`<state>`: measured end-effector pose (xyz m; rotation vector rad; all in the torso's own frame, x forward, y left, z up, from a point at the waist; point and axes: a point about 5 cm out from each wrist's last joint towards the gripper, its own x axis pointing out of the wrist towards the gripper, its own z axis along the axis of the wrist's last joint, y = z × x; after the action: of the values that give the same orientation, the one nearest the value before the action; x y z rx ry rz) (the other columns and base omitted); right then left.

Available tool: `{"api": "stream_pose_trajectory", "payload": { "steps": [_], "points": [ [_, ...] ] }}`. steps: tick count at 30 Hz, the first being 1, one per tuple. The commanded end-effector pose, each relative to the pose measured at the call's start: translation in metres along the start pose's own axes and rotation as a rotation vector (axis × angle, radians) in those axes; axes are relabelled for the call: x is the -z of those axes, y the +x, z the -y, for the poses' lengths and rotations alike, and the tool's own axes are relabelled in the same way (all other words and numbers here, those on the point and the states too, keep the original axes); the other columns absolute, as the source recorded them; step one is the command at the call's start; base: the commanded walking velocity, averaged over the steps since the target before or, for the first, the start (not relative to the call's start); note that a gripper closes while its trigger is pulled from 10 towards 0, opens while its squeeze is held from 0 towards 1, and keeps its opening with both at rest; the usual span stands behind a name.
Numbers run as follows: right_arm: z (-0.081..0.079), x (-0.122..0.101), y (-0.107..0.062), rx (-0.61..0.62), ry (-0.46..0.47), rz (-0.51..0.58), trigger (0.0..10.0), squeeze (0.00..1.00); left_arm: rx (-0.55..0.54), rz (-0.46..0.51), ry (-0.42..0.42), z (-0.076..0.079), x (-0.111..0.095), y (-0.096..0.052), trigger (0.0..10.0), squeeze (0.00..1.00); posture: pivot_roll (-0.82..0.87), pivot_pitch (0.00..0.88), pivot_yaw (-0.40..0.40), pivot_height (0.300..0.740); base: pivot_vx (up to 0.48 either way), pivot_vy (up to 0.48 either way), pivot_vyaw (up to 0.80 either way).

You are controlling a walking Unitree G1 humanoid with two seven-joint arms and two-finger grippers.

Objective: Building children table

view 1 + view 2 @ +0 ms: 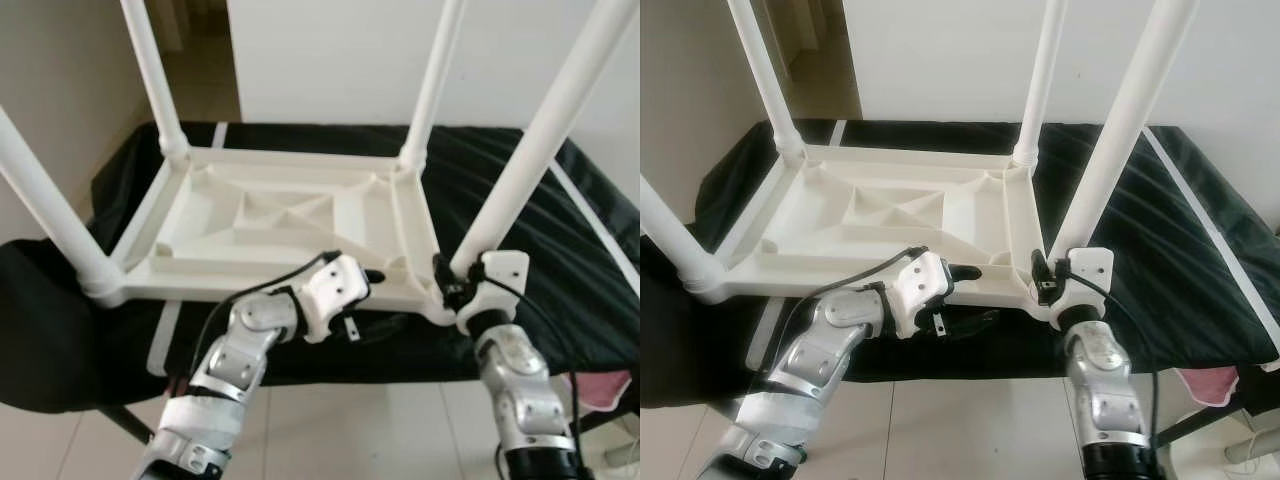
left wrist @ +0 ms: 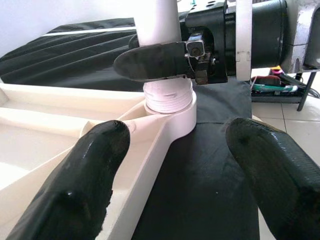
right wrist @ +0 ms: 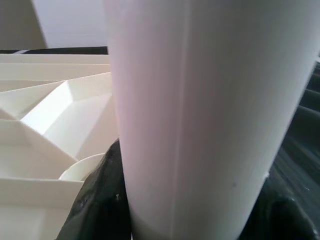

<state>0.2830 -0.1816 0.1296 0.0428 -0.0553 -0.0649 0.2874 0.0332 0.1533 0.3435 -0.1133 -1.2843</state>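
Right now my right hand [image 1: 1052,277] is clamped around the near-right leg [image 1: 1120,130] of the upturned white table [image 1: 880,215]. My left hand [image 2: 175,165] gapes, holding nothing, beside that corner socket [image 2: 170,107].

Both eye views look down from the head onto the upturned table [image 1: 290,225]. Each wrist view sits close against the same near-right leg [image 2: 159,22].

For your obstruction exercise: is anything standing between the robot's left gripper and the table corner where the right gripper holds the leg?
Nothing visible. The open left gripper faces the corner socket along the table's white rim; the right gripper clamps the leg above.
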Motion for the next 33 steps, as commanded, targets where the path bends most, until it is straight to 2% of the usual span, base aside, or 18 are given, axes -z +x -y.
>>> {"api": "stream_pose_trajectory", "payload": {
  "steps": [1, 3, 4, 5, 7, 9, 14, 27, 28, 29, 30, 33],
  "points": [
    [0.010, 0.024, -0.008, 0.110, 0.025, -0.124, 10.0, 0.00, -0.079, 0.007, 0.008, -0.003, -0.003, 0.002, 10.0, 0.00, -0.04, 0.013, 0.006, 0.740, 0.000, 0.000, 0.00],
    [0.008, 0.026, -0.008, 0.182, 0.038, -0.134, 10.0, 0.00, -0.081, 0.012, 0.013, -0.003, -0.005, 0.003, 10.0, 0.00, -0.04, 0.007, 0.000, 0.740, 0.000, 0.000, 0.00],
    [0.007, 0.028, -0.009, 0.260, 0.047, -0.149, 10.0, 0.00, -0.083, 0.017, 0.015, -0.002, -0.006, 0.006, 10.0, 0.00, -0.03, 0.003, -0.017, 0.740, 0.000, 0.000, 0.00],
    [0.001, 0.029, -0.009, 0.296, 0.075, -0.156, 10.0, 0.00, -0.091, 0.019, 0.018, -0.003, -0.006, 0.005, 10.0, 0.00, -0.02, 0.004, -0.027, 0.740, 0.000, 0.000, 0.00],
    [-0.003, 0.030, -0.010, 0.317, 0.095, -0.161, 10.0, 0.00, -0.097, 0.021, 0.020, -0.004, -0.006, 0.004, 10.0, 0.00, -0.02, 0.004, -0.027, 0.740, 0.000, 0.000, 0.00],
    [-0.010, 0.031, -0.010, 0.321, 0.118, -0.170, 10.0, 0.00, -0.115, 0.029, 0.022, -0.005, -0.007, 0.004, 10.0, 0.00, -0.02, 0.005, -0.034, 0.740, 0.000, 0.000, 0.00],
    [-0.014, 0.026, -0.012, 0.298, 0.122, -0.154, 10.0, 0.00, -0.149, 0.039, 0.027, -0.004, -0.007, 0.006, 10.0, 0.00, -0.02, 0.004, -0.049, 0.740, 0.000, 0.000, 0.00],
    [-0.011, 0.023, -0.008, 0.296, 0.088, -0.127, 10.0, 0.00, -0.150, 0.024, 0.020, -0.004, -0.004, 0.006, 10.0, 0.00, -0.03, 0.000, -0.038, 0.740, 0.000, 0.000, 0.00],
    [-0.009, 0.021, -0.007, 0.284, 0.090, -0.113, 10.0, 0.26, -0.153, 0.025, 0.022, -0.005, -0.004, 0.008, 10.0, 0.00, -0.02, 0.000, -0.037, 0.740, 0.000, 0.000, 0.00],
    [-0.009, 0.020, -0.006, 0.277, 0.092, -0.105, 10.0, 0.80, -0.155, 0.026, 0.023, -0.005, -0.005, 0.008, 10.0, 0.00, -0.02, 0.000, -0.039, 0.740, 0.000, 0.000, 0.00],
    [-0.008, 0.019, -0.005, 0.275, 0.090, -0.101, 10.0, 1.00, -0.159, 0.027, 0.028, -0.005, -0.005, 0.008, 10.0, 0.00, -0.02, 0.000, -0.042, 0.740, 0.000, 0.000, 0.00],
    [-0.008, 0.018, -0.005, 0.270, 0.096, -0.097, 10.0, 1.00, -0.168, 0.029, 0.039, -0.004, -0.005, 0.008, 10.0, 0.00, -0.02, 0.000, -0.046, 0.740, 0.000, 0.000, 0.00]
  ]
}}
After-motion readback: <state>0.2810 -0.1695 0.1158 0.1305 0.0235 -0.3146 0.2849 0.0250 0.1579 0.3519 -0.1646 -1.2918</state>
